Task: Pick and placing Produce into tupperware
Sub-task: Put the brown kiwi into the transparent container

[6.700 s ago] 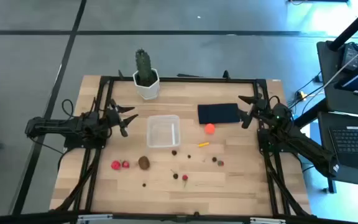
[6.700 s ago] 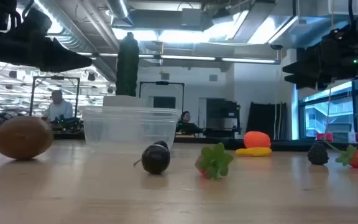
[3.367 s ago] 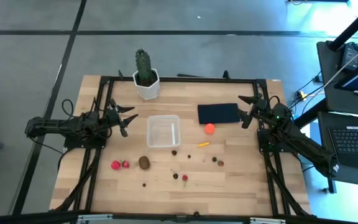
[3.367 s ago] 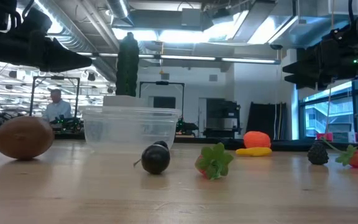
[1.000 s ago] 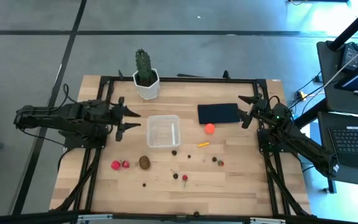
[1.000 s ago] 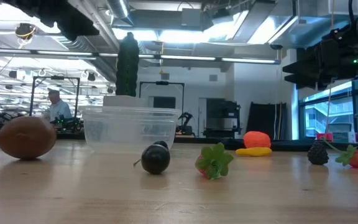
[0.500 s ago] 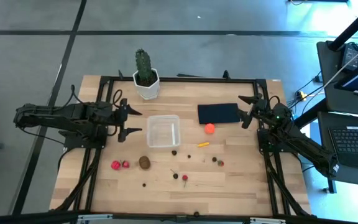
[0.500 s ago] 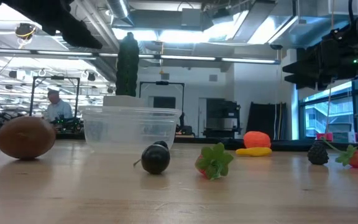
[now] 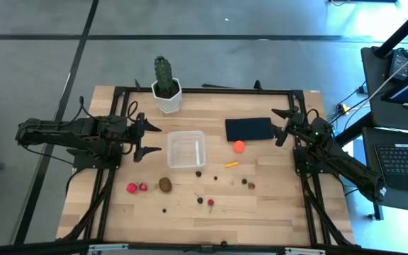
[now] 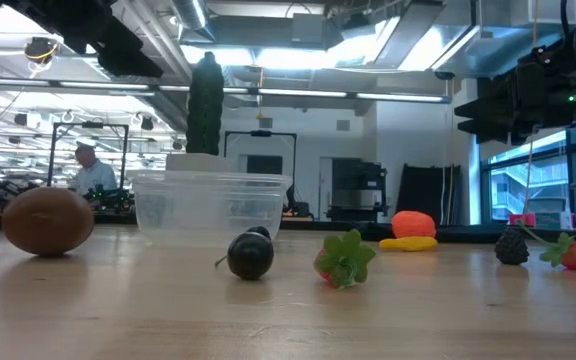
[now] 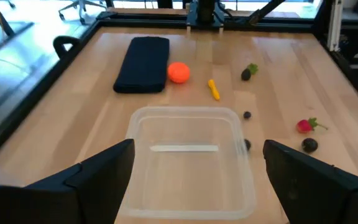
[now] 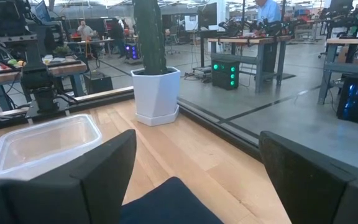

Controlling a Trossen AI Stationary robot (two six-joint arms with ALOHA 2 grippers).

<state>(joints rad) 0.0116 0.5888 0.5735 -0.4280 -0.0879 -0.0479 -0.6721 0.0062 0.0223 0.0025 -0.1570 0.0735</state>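
Observation:
The clear square tupperware (image 9: 186, 149) stands mid-table, nothing in it; it also shows in the left wrist view (image 11: 188, 158). Produce lies on the wood around it: an orange ball (image 9: 239, 146), a yellow sliver (image 9: 231, 164), a brown lump (image 9: 165, 185), red pieces (image 9: 137, 188), dark berries (image 9: 199, 173) and a leafy red piece (image 10: 344, 259). My left gripper (image 9: 152, 139) is open and empty, raised just left of the tupperware and facing it. My right gripper (image 9: 280, 125) is open and empty at the table's right side, by the navy rectangle.
A green cactus in a white hexagonal pot (image 9: 166, 92) stands at the far edge. A flat navy rectangle (image 9: 248, 129) lies right of the tupperware, next to the orange ball. A black frame runs along the table's edges. People and desks show in the room beyond.
My left gripper has edged a little toward the table's right edge, closer to the tupperware, rising a little and opening wider. The produce and the tupperware lie where they were.

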